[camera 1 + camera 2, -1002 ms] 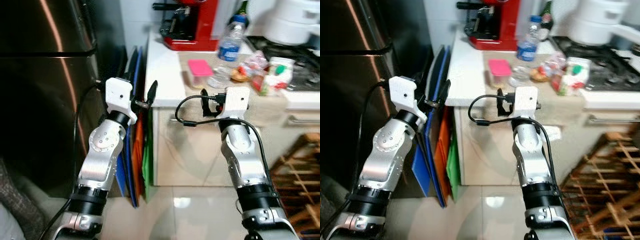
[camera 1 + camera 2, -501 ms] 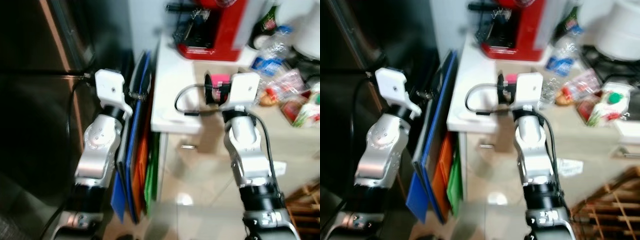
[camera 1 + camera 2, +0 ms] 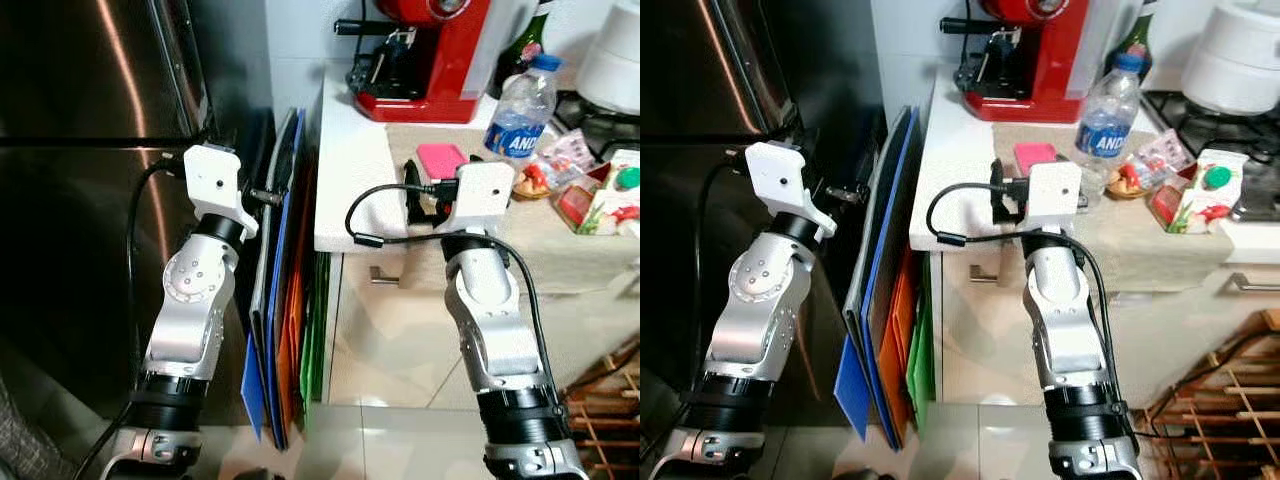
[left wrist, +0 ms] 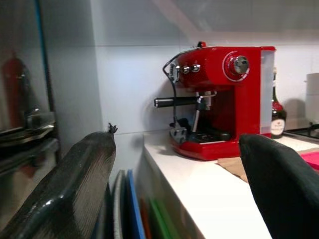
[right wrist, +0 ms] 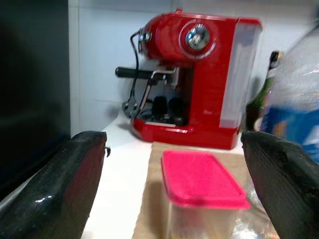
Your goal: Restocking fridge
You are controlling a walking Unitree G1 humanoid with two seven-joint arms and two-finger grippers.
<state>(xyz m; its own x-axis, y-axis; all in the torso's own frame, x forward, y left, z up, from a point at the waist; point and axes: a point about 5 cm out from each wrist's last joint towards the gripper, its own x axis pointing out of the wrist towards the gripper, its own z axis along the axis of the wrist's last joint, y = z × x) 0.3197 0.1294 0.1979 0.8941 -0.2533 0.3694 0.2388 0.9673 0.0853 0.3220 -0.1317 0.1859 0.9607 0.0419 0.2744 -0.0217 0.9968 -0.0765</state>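
While I stand facing the gap between appliance and cabinet, the tall dark stainless-steel fridge [image 3: 90,200] rises on my left with its doors shut, and nothing has gone into it yet. To my right runs the white worktop [image 3: 345,150] with the glossy red espresso machine [image 4: 219,99] at its back. Flat coloured boards [image 3: 290,330] lean upright in the slot between fridge and worktop.

Among the groceries I can see a clear plastic water bottle with a blue label [image 3: 520,105] and a small clear tub with a pink lid [image 5: 202,191].

My right tool [image 5: 174,194] hangs empty with its fingers apart, aimed at the tub. My left tool [image 4: 177,189] is likewise spread and empty, near the boards.

I judge this the approach step; next I should advance the right tool around the tub, squarely, before closing.
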